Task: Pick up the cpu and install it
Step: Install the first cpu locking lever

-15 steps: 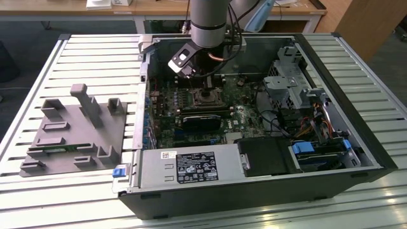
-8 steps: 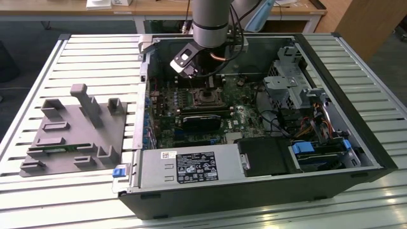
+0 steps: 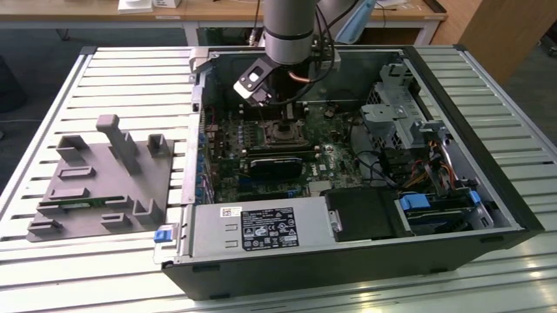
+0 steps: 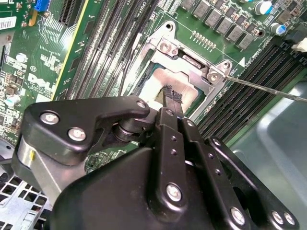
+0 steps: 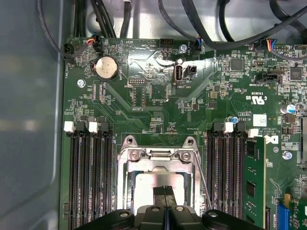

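Clenched hand (image 5: 165,194) presses its fingertips on cpu (image 5: 144,184) lying flat, square in socket (image 5: 125,165).

My arm (image 3: 287,29) hangs straight down at the far side of the scene, wrist vertical. My gripper (image 5: 166,195) points downward, its two black fingers (image 4: 173,98) pressed together, tips meeting with no gap between.

A pale tabletop (image 3: 130,72) made of long slats holds an open computer case (image 3: 348,261); beside the case lies a grey tray (image 3: 96,189) with upright blocks
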Action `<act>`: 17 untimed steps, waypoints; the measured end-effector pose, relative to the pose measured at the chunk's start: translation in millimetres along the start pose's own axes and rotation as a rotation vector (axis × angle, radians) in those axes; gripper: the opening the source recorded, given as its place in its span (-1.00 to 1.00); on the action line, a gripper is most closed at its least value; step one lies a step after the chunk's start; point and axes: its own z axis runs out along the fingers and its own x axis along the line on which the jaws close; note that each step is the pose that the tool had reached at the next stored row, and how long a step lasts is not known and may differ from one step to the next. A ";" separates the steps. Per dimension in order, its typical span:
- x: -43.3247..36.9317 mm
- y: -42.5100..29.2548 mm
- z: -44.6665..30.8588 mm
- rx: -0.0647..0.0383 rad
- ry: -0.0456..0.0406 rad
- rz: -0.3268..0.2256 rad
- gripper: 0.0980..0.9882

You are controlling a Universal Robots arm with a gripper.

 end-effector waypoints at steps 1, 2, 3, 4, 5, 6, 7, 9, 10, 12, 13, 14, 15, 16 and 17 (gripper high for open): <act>-0.1 0.0 -0.3 0.000 -0.0001 0.000 -0.98; -0.1 0.0 -0.4 0.000 -0.0001 0.000 -0.98; -0.1 0.0 -0.5 0.000 -0.0001 0.000 -0.98; -0.1 0.0 -0.6 0.000 -0.0002 0.000 -0.98; -0.1 0.0 -0.8 0.000 -0.0003 0.000 -0.98; -0.1 0.0 -0.9 0.000 -0.0002 0.000 -0.98; -0.1 0.0 -1.1 0.000 -0.0003 0.000 -0.98; -0.1 0.0 -1.6 0.000 -0.0002 0.000 -0.98; -0.1 0.0 -1.8 0.000 -0.0001 0.000 -0.98; -0.1 0.0 -2.0 0.000 0.0000 0.000 -0.98; -0.1 0.0 -2.3 0.000 -0.0002 0.000 -0.98; -0.1 0.0 -2.5 0.000 -0.0002 0.000 -0.98; -0.1 0.1 -2.7 0.000 -0.0002 0.000 -0.98; -0.1 0.1 -2.8 0.000 -0.0001 0.000 -0.98; -0.1 0.1 -3.0 0.000 0.0000 0.000 -0.98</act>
